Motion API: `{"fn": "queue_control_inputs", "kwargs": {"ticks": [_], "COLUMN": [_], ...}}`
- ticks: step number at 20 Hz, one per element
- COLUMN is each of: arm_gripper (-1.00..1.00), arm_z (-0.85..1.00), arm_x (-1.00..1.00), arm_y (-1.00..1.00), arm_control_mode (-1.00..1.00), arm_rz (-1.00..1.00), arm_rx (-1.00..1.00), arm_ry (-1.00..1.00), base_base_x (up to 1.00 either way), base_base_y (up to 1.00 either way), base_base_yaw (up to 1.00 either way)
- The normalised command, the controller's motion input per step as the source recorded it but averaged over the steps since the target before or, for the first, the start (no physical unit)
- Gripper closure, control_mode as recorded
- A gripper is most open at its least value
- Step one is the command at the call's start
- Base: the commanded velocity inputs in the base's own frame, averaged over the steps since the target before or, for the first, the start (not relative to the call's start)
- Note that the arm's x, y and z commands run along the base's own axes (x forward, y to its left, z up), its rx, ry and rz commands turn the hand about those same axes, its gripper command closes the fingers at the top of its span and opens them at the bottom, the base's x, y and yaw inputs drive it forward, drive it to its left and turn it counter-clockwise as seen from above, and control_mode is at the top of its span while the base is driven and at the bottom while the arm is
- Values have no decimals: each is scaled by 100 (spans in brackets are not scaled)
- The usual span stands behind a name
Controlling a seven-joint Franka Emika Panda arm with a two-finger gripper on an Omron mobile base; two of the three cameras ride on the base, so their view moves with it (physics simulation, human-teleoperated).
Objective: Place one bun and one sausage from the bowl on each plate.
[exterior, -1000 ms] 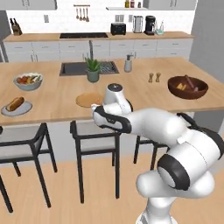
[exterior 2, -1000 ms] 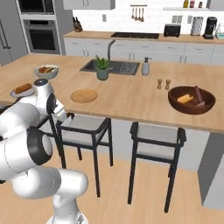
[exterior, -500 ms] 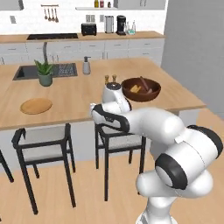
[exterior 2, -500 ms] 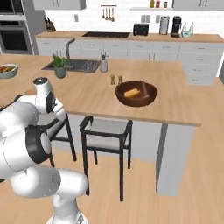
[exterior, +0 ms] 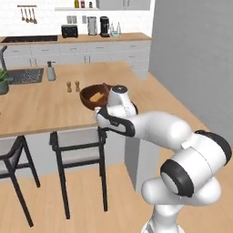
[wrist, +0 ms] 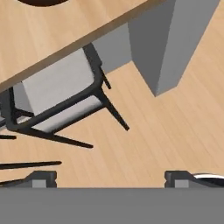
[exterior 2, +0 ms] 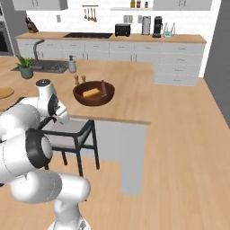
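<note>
Wooden table carries the dark bowl near its front edge, with one bun and one sausage inside. On its right, the pincer points down at a stool, open and empty, and one plate already has a bun and sausage.

Home kitchen, long pale wooden island counter mid-frame, black-framed grey-seated stools beneath it, white cabinets, black toaster and coffee maker along the top, sink upper left
</note>
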Motion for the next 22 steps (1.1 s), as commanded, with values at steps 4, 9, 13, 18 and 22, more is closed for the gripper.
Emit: {"fn": "queue_control_inputs", "kwargs": {"ticks": [4, 9, 13, 18, 22], "arm_gripper": [-100, -100, -100, -100, -100], "arm_z": [0, 0, 0, 0, 0], "arm_x": [0, 0, 0, 0, 0], "arm_y": [0, 0, 0, 0, 0], "arm_control_mode": [100, 100, 100, 100, 100], "arm_rz": [0, 0, 0, 0, 0], "arm_rx": [0, 0, 0, 0, 0], "arm_ry": [0, 0, 0, 0, 0], "base_base_x": [87, 100, 81, 29, 4], "base_base_y": [-90, -41, 30, 40, 32], "base_base_yaw": [17, 6, 0, -2, 0]}}
